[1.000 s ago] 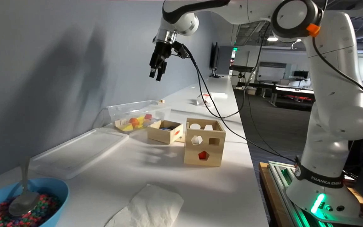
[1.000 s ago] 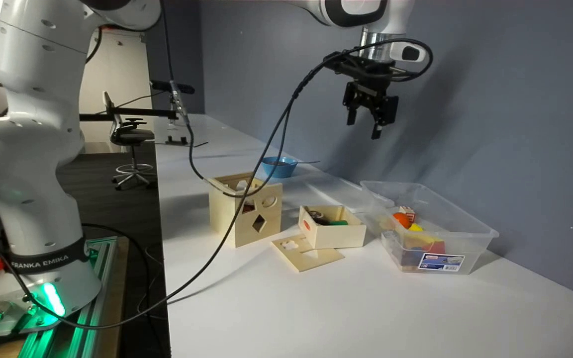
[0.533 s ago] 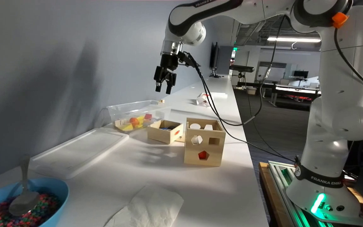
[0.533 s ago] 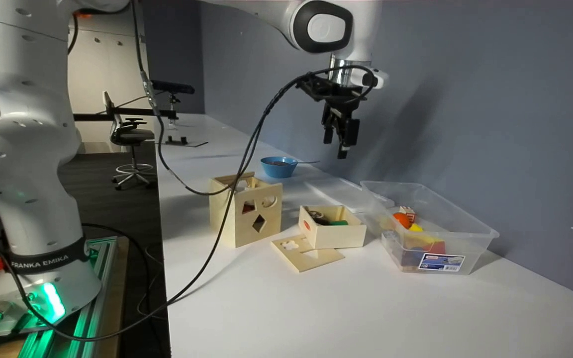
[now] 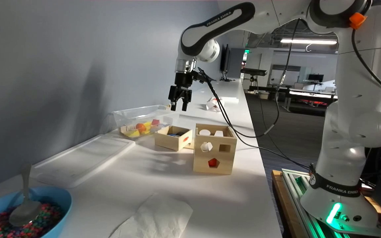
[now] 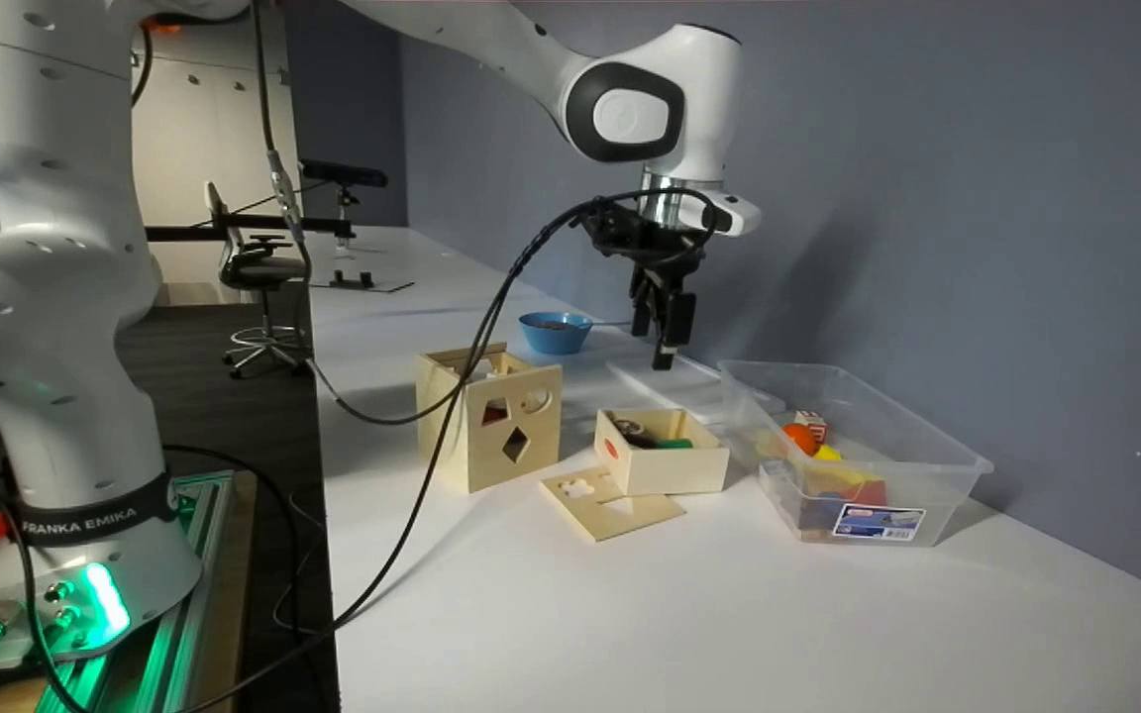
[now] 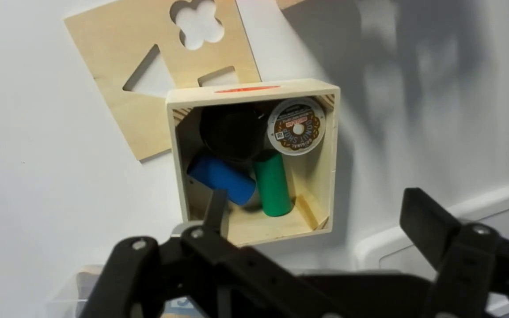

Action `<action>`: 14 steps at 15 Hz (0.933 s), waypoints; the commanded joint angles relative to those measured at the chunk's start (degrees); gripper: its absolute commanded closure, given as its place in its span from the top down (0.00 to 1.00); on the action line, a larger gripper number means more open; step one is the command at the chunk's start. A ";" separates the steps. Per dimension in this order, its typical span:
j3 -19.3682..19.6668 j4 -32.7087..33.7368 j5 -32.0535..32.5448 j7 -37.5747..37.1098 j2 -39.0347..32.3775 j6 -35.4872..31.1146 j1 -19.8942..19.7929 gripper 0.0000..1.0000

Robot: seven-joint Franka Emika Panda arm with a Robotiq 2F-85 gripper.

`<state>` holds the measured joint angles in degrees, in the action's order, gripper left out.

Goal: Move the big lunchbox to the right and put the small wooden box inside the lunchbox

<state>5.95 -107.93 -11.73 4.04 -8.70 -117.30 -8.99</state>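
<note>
Spread wide apart, the pincer hangs above the worktop near the small wooden box, which stands between a taller wooden cube and the big clear lunchbox, with a green block and a blue block lying inside it.
</note>
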 commanded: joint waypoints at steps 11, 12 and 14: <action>-1.94 -0.09 17.22 -19.02 -6.19 -6.75 9.97 1.00; -1.97 -0.18 17.38 -19.44 -6.63 -6.53 9.80 1.00; -2.14 -0.61 16.37 -18.92 -7.48 -7.48 9.20 1.00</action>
<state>3.39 -107.98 3.86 -13.55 -15.34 -124.08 0.24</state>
